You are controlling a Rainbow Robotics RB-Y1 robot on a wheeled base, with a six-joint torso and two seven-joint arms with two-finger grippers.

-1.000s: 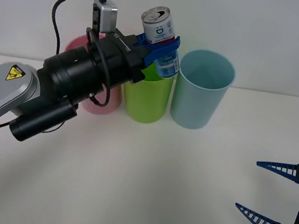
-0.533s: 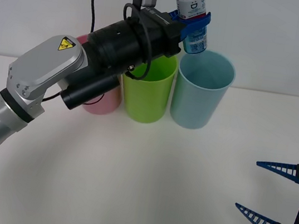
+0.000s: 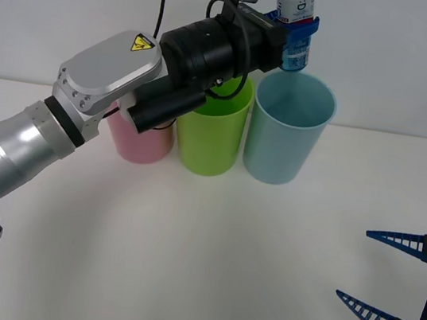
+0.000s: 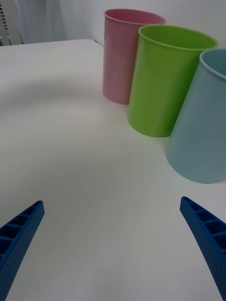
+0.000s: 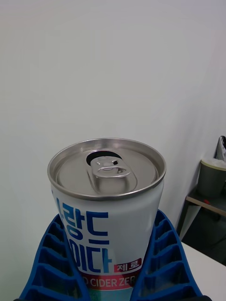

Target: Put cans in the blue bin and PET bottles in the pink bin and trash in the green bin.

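**Can held over the blue bin**

Left tool (image 3: 297,29) is clamped on the small drink can with silver pull-tab top and light blue/white body (image 3: 295,19), blue ribbed fingers (image 5: 49,263) wrapped round both sides of it. In the left wrist cam the can (image 5: 107,207) sits upright btwn the fingers, tab opening up top, blue lettering + a pinkish-red strip on the side. From the front cam the can hangs in the air just above the rim of the tall light-blue round plastic bin (image 3: 289,131), toward that bin's left/back edge, not touching it afaict. Left arm reaches in from the lower left, passing over the other two bins.

Bins stand in a row at the back of the white tabletop (image 3: 207,256): tall pink round plastic bin (image 3: 142,140) on the left (mostly hidden behind the arm), tall lime-green round plastic bin (image 3: 216,132) in the middle, blue one on the right. All upright, packed close side by side; can't tell if they touch.

Right tool (image 3: 392,279) is parked low at the right side near the tabletop's front, fingers spread wide, holding nothing, well apart from the bins. Its wrist cam looks across the tabletop at pink (image 4: 126,56), green (image 4: 165,80) and blue (image 4: 200,122) bins, w/ both blue fingertips (image 4: 21,230) at the corners.
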